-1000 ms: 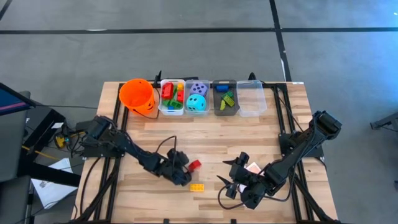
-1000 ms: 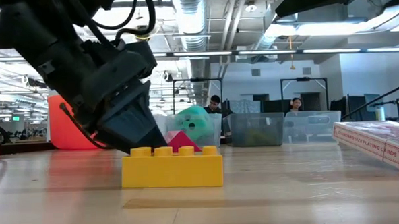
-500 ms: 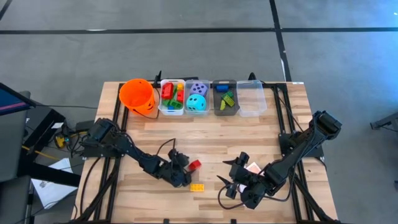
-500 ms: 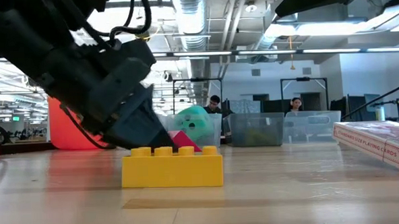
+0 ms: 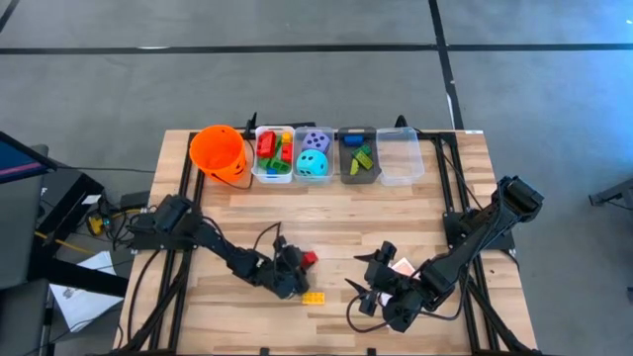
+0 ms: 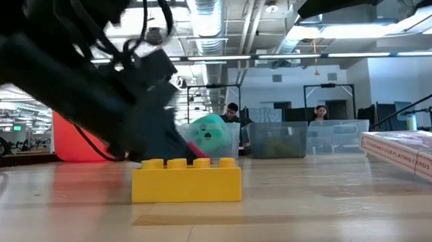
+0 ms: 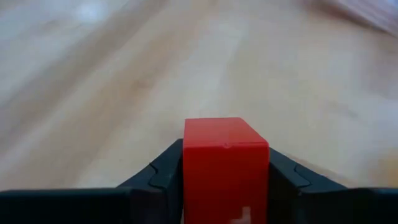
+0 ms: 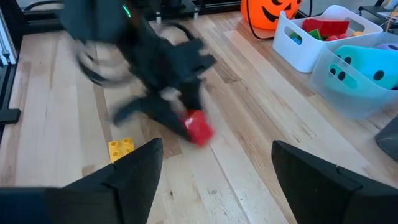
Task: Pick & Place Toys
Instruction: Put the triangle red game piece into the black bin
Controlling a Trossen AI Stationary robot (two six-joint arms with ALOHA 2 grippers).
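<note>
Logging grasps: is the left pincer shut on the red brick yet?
Shut on it. In the left wrist view both fingers press the sides of the red brick, which sits in the left pincer.

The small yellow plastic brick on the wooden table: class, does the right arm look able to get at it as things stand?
Probably yes. The small yellow plastic brick lies uncovered on the table between both grippers; the right gripper hovers nearby, empty, fingers open.

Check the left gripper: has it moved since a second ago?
Yes. In the high view the left gripper has slid toward the table's right side, closing on the red brick beside the unmoved yellow brick.
</note>
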